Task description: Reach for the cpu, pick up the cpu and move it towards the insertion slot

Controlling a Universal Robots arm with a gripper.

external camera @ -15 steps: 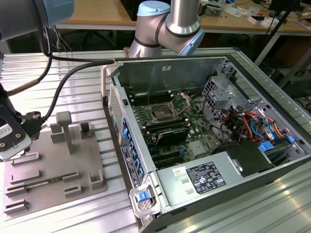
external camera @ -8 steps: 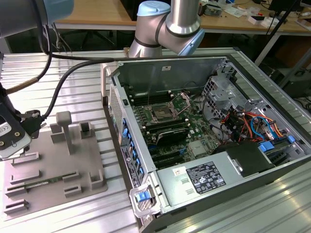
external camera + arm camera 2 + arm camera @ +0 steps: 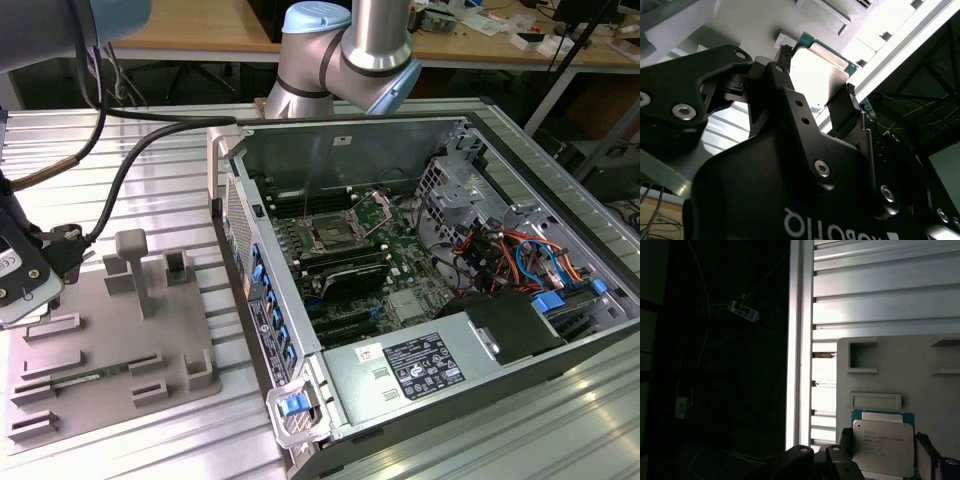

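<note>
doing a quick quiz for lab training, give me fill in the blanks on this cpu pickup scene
The gripper is shut on the ___.
The grey fixture plate lies at the exterior view's ___.
The insertion slot sits on a ___ board inside the computer case.
Missing: cpu; left; green.

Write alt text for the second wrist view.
Black gripper closed on the cpu, a finger on each of two opposite edges, its silvery top glaring. Behind lie the grey fixture plate and a pale table rail.
</note>
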